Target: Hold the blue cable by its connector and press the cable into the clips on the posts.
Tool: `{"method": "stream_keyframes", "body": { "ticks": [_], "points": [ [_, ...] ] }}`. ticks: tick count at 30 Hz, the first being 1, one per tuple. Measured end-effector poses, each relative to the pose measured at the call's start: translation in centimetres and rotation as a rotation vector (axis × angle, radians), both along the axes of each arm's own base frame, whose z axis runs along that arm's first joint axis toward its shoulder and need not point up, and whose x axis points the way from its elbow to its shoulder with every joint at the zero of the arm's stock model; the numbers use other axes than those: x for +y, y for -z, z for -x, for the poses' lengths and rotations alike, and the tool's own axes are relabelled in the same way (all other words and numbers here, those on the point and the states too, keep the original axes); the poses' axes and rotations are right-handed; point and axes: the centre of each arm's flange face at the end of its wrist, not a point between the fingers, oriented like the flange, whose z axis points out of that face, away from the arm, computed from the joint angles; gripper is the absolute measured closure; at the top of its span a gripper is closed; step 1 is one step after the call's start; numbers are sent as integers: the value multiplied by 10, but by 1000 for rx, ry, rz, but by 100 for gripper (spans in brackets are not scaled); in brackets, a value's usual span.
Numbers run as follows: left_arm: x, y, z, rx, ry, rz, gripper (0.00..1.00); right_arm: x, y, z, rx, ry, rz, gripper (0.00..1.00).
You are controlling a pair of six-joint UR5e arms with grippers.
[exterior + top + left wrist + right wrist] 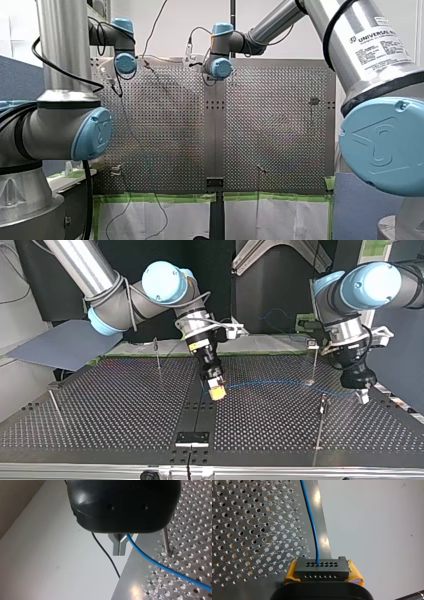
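Note:
In the right wrist view my right gripper [322,576] has its yellow pads [290,572] shut on a black multi-hole connector [322,570]. The blue cable [312,522] leaves the connector and runs ahead over the plate's edge. In the top view this gripper [216,390] hangs low over the table's middle. From there the blue cable [272,383] stretches to my left gripper [361,396] at the view's right. In the left wrist view my left gripper [119,547] holds its metal fingers together, and the blue cable [160,565] comes out at their base.
Thin posts stand on the perforated table [110,410]: one [158,352] at the back left, one [315,362] behind the cable, one [320,425] in front of it. A black bracket [192,437] sits at the near edge. A black wire [105,552] hangs beside my left gripper.

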Motion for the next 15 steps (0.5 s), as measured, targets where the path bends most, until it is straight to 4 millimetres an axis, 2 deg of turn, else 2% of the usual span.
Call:
{"method": "stream_keyframes", "body": {
  "ticks": [8,15],
  "points": [
    [1,5,-5,15,26,-17,100,3,3,-1,11,3,-14,100],
    [0,20,-15,45,54,-24,100,4,7,0,20,16,-28,100]
  ]
}}
